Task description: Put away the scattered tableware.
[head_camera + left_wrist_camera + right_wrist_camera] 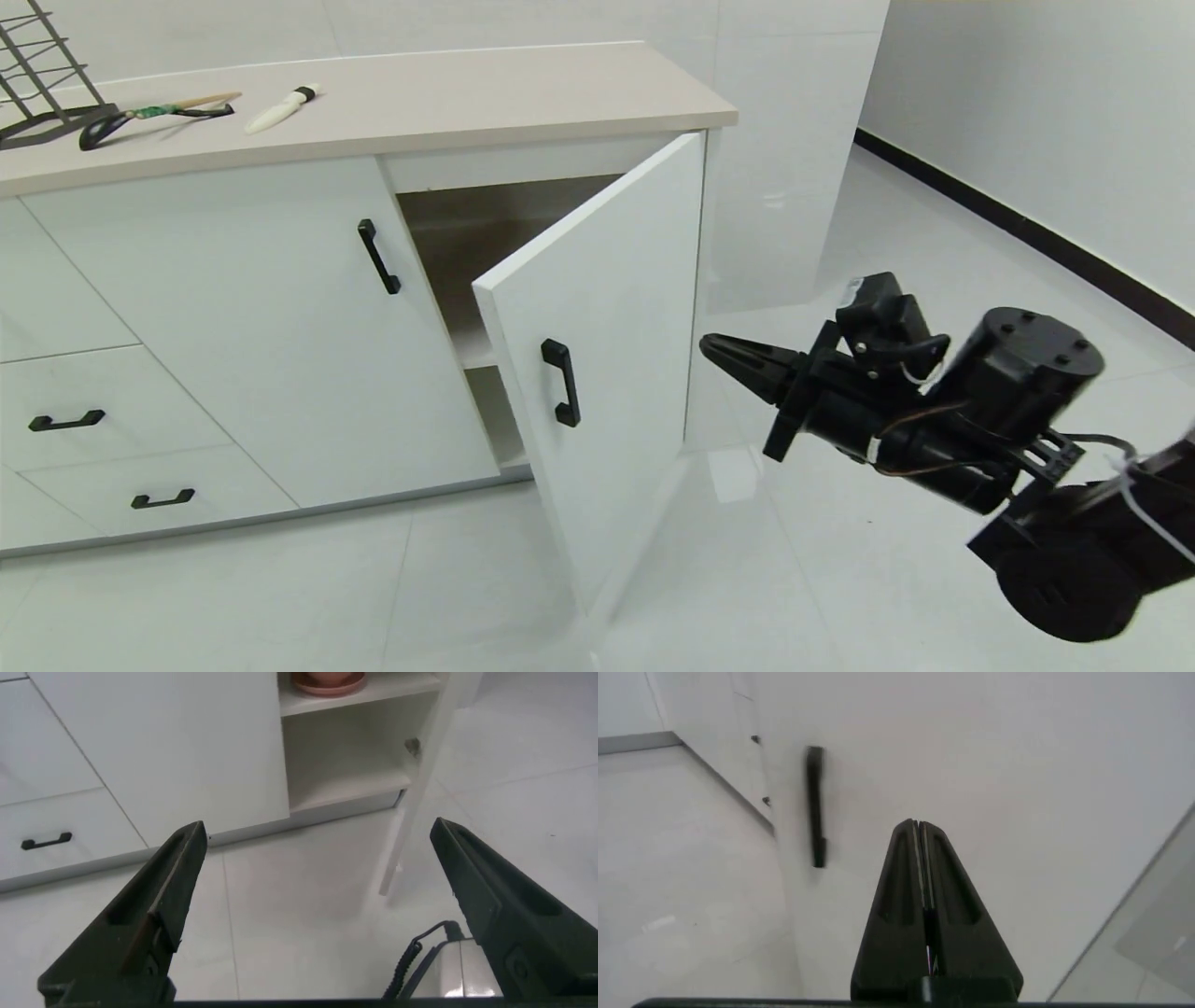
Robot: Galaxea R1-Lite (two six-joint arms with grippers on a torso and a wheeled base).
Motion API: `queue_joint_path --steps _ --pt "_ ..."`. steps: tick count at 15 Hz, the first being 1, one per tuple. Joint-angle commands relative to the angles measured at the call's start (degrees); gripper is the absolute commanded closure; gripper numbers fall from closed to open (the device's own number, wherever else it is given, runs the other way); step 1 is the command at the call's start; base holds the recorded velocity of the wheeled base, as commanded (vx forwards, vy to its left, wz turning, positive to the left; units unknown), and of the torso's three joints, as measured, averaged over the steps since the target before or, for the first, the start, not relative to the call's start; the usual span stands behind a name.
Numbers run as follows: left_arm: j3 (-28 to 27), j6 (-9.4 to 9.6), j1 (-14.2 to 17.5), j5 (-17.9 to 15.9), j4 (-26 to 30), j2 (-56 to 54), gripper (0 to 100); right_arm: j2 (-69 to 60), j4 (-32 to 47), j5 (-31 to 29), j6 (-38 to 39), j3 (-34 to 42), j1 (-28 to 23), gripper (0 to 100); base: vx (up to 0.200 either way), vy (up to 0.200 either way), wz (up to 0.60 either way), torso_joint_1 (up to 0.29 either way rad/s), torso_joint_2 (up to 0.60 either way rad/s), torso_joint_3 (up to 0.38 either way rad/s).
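Two utensils lie loose at the left end of a pale countertop. One is a wooden-handled utensil with a dark looped head and a green band, its head just beside the foot of a black wire rack. A little to the right, apart from it, is a white utensil with a black band near one end.

Below the counter at far left are two white drawers, one above the other, each with a black pull and both shut. Beside them is a closed door with a black bar pull.

Right of it the cabinet is open, with a white shelf crossing the compartment. On that shelf, seen from the left wrist camera, sits a pink dish, partly cut off by the frame edge. The left gripper hangs low over the white tiled floor in front of that compartment, its jaws spread wide with nothing between them.

The open door stands angled out toward the robot, hinged on its right side, with its black handle near the free edge. At far right the right gripper is held roughly level, its jaws pressed together on nothing. Its tip points at the outer face of the open door, to the right of the handle and near the hinge side. Whether the tip touches the panel cannot be told.
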Motion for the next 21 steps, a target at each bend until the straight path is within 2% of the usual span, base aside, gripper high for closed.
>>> queue_joint_path --steps 1,5,10,13,14,15,16,17,19,20,21 --pt "0.0 0.07 0.0 -0.1 0.0 0.1 0 -8.1 -0.1 0.0 -0.1 5.9 -0.4 100 0.0 0.2 0.0 0.007 0.0 0.007" --pt "0.0 0.07 0.0 0.0 0.0 0.1 0 -10.8 -0.1 0.1 -0.5 8.8 -1.9 100 0.0 0.0 0.0 0.0 0.0 0.0" --pt "0.0 0.07 0.0 0.0 0.0 0.1 0 -20.5 0.1 0.0 -0.3 18.5 -3.4 100 0.0 0.0 0.0 0.0 0.0 0.0" --pt "0.0 0.07 0.0 -0.1 0.0 0.1 0 -30.1 0.4 0.0 -0.1 27.5 -10.5 100 0.0 0.0 0.0 0.0 0.0 0.0" --pt "0.0 0.07 0.0 0.0 0.0 0.1 0 -36.7 0.4 0.0 0.0 33.2 -14.6 100 0.0 0.0 0.0 0.0 0.0 0.0" --pt "0.0 0.07 0.0 0.0 0.0 0.1 0 -39.9 0.6 0.0 0.0 35.1 -16.1 100 0.0 0.0 0.0 0.0 0.0 0.0" --pt "0.0 0.07 0.0 0.0 0.0 0.1 0 -49.3 1.3 0.0 -0.1 39.5 -22.5 100 0.0 0.0 0.0 0.0 0.0 0.0" --pt "0.0 0.07 0.0 0.0 0.0 0.1 0 -55.7 2.8 -0.1 0.0 39.6 -27.5 100 0.0 0.0 0.0 0.0 0.0 0.0" --pt "0.0 0.07 0.0 -0.1 0.0 0.1 0 -70.8 10.6 -0.2 0.2 39.6 -38.7 100 0.0 0.0 0.0 0.0 0.0 0.0" --pt "0.0 0.07 0.0 -0.1 0.0 0.1 0 -78.9 18.4 0.2 0.1 39.6 -41.1 100 0.0 0.0 0.0 0.0 0.0 0.0" --pt "0.0 0.07 0.0 0.0 0.0 0.1 0 -85.9 27.6 0.6 -0.1 39.6 -40.9 100 0.0 0.0 0.0 0.0 0.0 0.0"
